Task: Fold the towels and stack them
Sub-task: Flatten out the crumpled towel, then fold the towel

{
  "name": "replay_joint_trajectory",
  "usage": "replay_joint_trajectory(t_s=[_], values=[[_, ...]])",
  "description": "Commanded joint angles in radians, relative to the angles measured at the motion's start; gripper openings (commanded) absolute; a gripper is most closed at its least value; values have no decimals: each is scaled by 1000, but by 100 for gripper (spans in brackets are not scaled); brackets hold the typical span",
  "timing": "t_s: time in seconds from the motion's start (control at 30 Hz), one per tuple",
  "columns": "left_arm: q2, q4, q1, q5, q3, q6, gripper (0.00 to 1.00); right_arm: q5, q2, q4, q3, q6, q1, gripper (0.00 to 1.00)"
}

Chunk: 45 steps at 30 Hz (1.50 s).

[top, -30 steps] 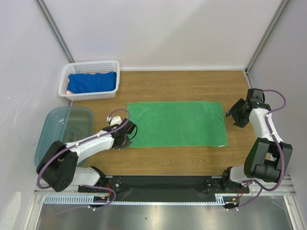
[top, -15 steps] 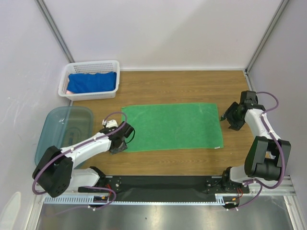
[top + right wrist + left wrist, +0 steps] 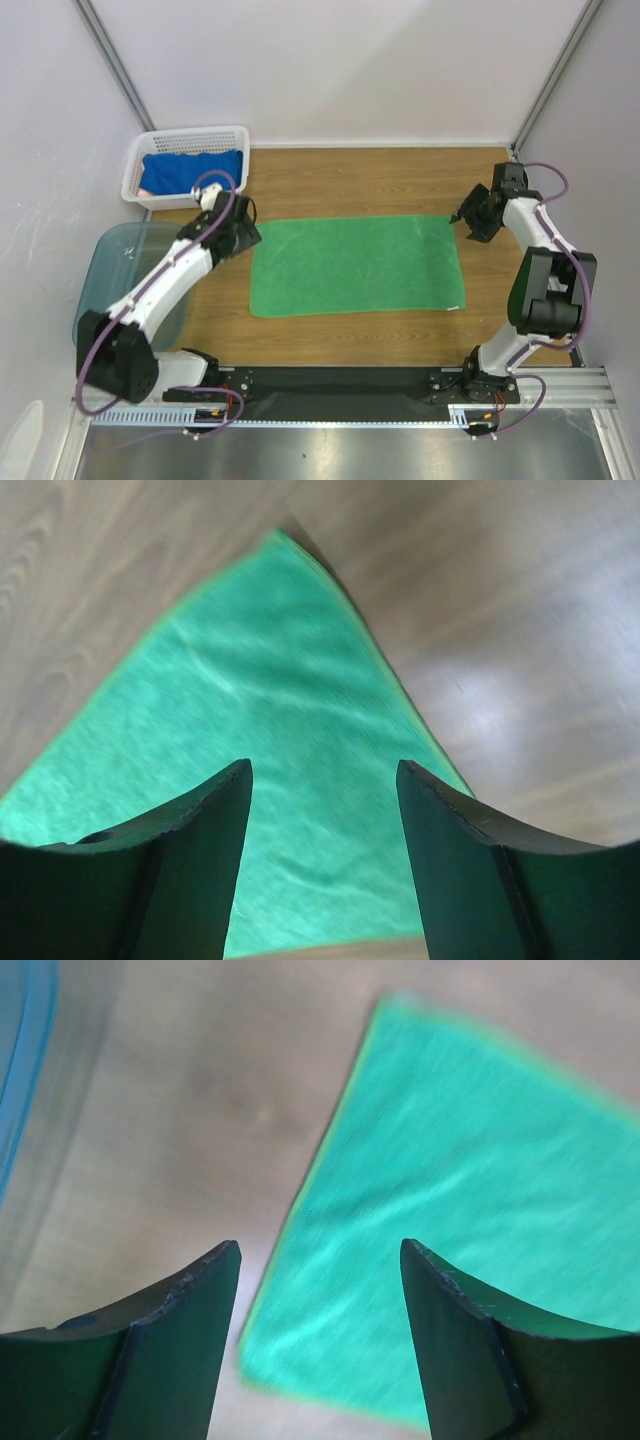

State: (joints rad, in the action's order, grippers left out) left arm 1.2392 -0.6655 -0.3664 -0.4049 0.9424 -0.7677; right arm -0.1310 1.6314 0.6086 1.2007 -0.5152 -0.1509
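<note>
L gripper (image 3: 243,232) (image 3: 320,1250): fingers spread, nothing btwn them. The two dark fingers (image 3: 190,1330) are curved, wedge-shaped, w/ scuffed matte inner faces. It hangs over bare wood just beside the far-left corner of the green towel (image 3: 355,265) (image 3: 480,1190), not touching it as far as I can see. In the wrist view the towel's short edge runs slantwise across the gap, one corner low btwn the fingers.

R gripper (image 3: 470,222) (image 3: 322,768): also spread, empty. Same dark curved fingers (image 3: 180,870). It sits at the towel's far-right corner; from its own camera the green cloth (image 3: 270,700) fills the gap and tapers to a point further off. Whether the tips touch the cloth, can't tell.

Green towel: terry, nubbly pile, faint ripples across it, otherwise flat and unfolded. A rectangle, long side running left-right, in the ctr of the worktop (image 3: 380,180), which is brown wood-grain laminate.

Blue towel (image 3: 195,170): royal blue, soft, bunched up inside the basket (image 3: 190,135), a white perforated plastic rectangle w/ rounded corners at the worktop's far-left corner.

Tub (image 3: 120,270) (image 3: 20,1060): translucent teal plastic, smooth, rounded rectangle, at the worktop's left edge, near the L arm's forearm.
</note>
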Motion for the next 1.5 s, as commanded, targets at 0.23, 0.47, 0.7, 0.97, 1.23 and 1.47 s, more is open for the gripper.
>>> replay_joint_trajectory(t_s=[0.23, 0.47, 0.7, 0.97, 1.23, 1.47], values=[[433, 102, 102, 89, 363, 32, 67, -36, 198, -89, 215, -51, 14, 66], [574, 57, 121, 75, 460, -149, 66, -18, 317, -78, 344, -109, 13, 66], [652, 116, 123, 66, 476, -183, 66, -13, 403, -92, 404, -128, 10, 66], [726, 198, 126, 92, 495, -183, 63, -39, 443, -84, 436, -144, 11, 64], [770, 277, 141, 74, 518, -160, 63, -47, 453, -96, 454, -148, 27, 64], [795, 300, 152, 69, 513, -139, 63, -33, 441, -86, 454, -152, 39, 64]])
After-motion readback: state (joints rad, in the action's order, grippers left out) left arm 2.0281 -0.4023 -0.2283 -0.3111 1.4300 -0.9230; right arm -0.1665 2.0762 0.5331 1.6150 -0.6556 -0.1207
